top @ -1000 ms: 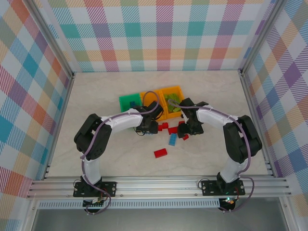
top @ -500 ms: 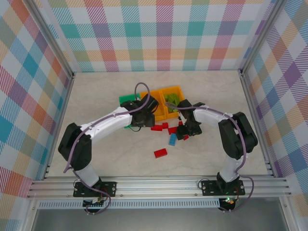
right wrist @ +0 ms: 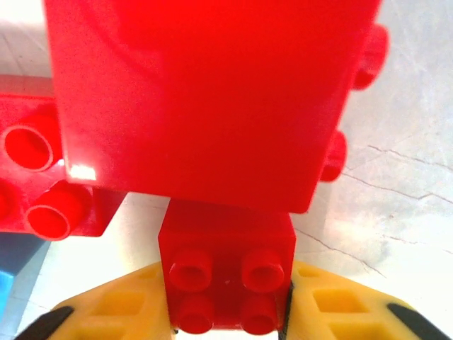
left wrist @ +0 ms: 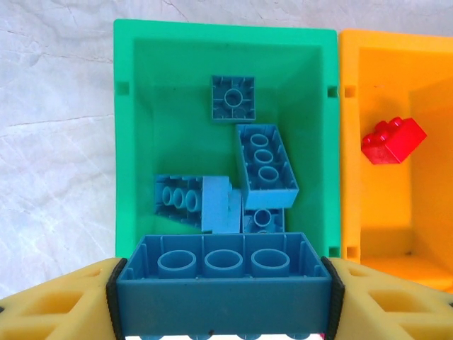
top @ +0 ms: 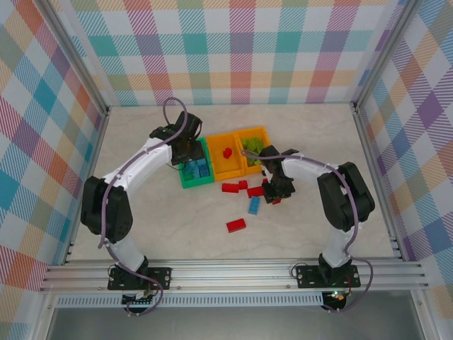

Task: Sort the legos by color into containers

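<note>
Left end effector grips blue brick, three round tubes showing.

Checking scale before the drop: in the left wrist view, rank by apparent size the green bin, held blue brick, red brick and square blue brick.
1. green bin
2. held blue brick, enlarged by nearness to camera
3. red brick and square blue brick: too alike to rank

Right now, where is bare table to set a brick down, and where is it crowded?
Free: table between the orange bins and the back wall; left of the green bin; between the nearest red brick and the rail. Crowded: in front of the orange bins, loose bricks around the right claw.
</note>
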`<state>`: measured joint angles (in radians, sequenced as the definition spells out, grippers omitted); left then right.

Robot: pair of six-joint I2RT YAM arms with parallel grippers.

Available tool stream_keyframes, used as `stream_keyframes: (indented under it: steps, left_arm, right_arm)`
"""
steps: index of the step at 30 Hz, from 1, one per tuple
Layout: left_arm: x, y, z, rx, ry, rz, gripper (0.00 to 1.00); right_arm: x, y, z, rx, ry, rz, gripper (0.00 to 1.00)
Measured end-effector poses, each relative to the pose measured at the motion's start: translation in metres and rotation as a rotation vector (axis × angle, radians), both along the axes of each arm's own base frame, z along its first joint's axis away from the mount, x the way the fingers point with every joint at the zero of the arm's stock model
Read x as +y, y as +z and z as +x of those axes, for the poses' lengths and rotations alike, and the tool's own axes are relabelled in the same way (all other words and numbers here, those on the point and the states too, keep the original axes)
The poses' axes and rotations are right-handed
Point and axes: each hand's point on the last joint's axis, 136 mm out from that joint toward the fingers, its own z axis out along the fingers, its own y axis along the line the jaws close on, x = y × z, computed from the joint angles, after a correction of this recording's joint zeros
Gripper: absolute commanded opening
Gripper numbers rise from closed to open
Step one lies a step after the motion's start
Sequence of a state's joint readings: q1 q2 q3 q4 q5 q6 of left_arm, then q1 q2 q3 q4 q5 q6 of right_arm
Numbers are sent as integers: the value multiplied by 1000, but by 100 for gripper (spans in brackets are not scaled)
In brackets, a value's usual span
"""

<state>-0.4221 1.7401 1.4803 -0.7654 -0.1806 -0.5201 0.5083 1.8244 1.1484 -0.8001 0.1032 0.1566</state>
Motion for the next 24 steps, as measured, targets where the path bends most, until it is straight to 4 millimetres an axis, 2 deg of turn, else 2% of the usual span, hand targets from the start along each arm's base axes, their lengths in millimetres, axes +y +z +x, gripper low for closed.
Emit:
stream_keyframes:
  steps: [4,6,10,16,18,21,23,24]
  left_arm:
    - [5,-7,18,13,11,-6,62]
    - [9,-9,24,18,22,-6,63]
    - [14,-17,33,38,39,-1,64]
    - [13,-33,34,77,39,7,68]
    - [13,-35,35,83,37,8,74]
    - [10,-36,38,85,30,0,86]
    - [8,-36,37,88,26,-14,99]
    - [7,-36,37,88,27,-21,100]
  right_arm:
    - [6,17,2,-37,-30,48,26]
    - [9,34,4,-71,-42,80,26]
    - [21,79,18,-154,-53,146,26]
    - [68,156,55,-296,-36,307,26]
    - [86,175,72,-323,-51,360,26]
    - [110,179,96,-315,-87,418,26]
    - [125,167,108,-277,-111,443,25]
    - [130,159,112,-256,-122,446,25]
